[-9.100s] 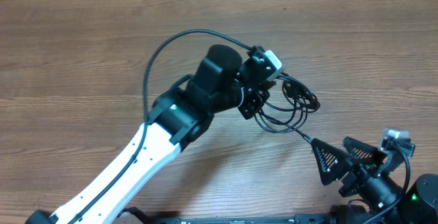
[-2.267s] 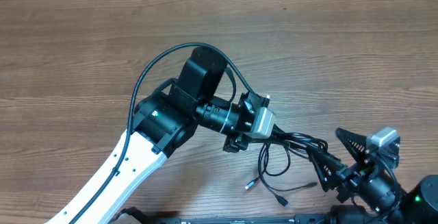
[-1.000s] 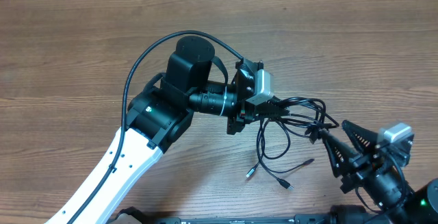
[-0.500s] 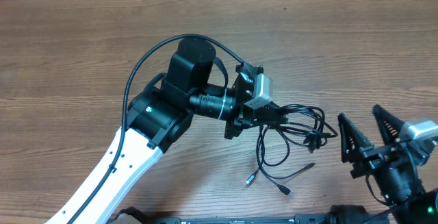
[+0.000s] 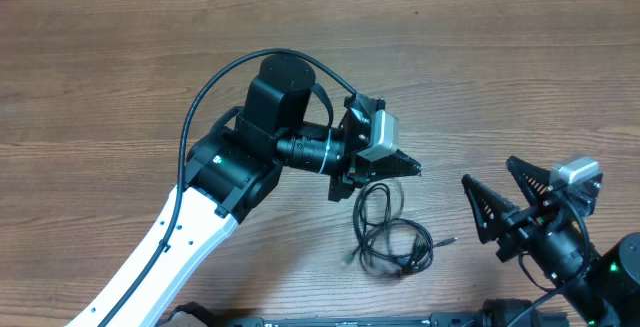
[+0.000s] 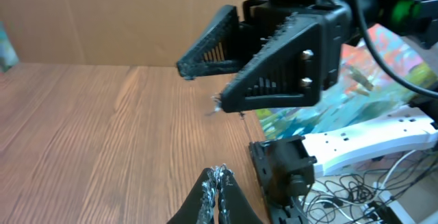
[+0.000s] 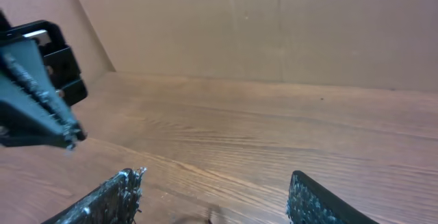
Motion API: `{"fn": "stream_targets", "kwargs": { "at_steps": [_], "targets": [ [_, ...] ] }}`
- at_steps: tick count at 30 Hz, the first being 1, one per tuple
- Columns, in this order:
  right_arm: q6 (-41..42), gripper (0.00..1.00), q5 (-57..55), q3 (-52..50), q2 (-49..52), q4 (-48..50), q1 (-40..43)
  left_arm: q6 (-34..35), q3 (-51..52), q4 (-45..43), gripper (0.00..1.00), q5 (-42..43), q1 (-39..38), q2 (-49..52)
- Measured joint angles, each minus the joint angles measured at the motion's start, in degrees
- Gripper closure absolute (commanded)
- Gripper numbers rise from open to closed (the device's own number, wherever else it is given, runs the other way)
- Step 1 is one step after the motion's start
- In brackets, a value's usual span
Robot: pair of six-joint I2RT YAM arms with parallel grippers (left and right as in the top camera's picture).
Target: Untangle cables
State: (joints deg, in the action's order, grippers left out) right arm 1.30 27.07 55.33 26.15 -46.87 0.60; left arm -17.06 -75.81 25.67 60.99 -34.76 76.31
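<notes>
Cables point(image 5: 388, 239), grippers and table. My left gripper point(image 5: 413, 170) is pressed closed and holds nothing. My right gripper point(image 5: 488, 171) stands spread (its tips face the left one). The black heap lies on the table point(image 5: 110, 67), near the left gripper and apart from the right.

The cables point(image 5: 390, 239) lie in a loose heap on the table point(image 5: 120, 67), close to its front edge. The left gripper point(image 5: 410, 168) is just behind them and the right gripper point(image 5: 487, 170) is at their right. They touch neither gripper, and the two grippers face each other.
</notes>
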Motion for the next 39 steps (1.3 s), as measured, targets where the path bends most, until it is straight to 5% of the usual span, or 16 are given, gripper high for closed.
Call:
{"fn": "stream_targets", "kwargs": {
  "at_steps": [9, 12, 19, 21, 24, 32, 39],
  "targets": [
    [0.0, 0.25, 1.0, 0.0, 0.0, -0.3, 0.0, 0.2, -0.2, 7.9, 0.61, -8.7, 0.0, 0.0],
    [0.2, 0.13, -0.4, 0.0, 0.0, -0.8, 0.0, -2.9, -0.4, 17.0, 0.52, -11.7, 0.0, 0.0],
    [7.1, 0.02, -11.5, 0.0, 0.0, -3.9, 0.0, -14.6, -0.6, 33.1, 0.48, -14.9, -2.0, 1.0],
    [9.6, 0.01, -14.8, 0.0, 0.0, -4.5, 0.0, -16.5, -0.6, 33.9, 0.47, -18.2, -3.8, 2.8],
    [11.4, 0.0, -17.0, 0.0, 0.0, -5.2, 0.0, -18.9, -0.6, 33.8, 0.29, -22.3, -6.6, 6.2],
    [18.6, 0.0, -24.7, 0.0, 0.0, -6.8, 0.0, -21.1, -0.6, 31.9, 0.19, -37.0, -16.8, 15.0],
    [24.3, 0.0, -28.7, 0.0, 0.0, -6.9, 0.0, -21.3, -0.6, 28.2, 0.14, -41.6, -19.3, 19.0]
  ]
}}
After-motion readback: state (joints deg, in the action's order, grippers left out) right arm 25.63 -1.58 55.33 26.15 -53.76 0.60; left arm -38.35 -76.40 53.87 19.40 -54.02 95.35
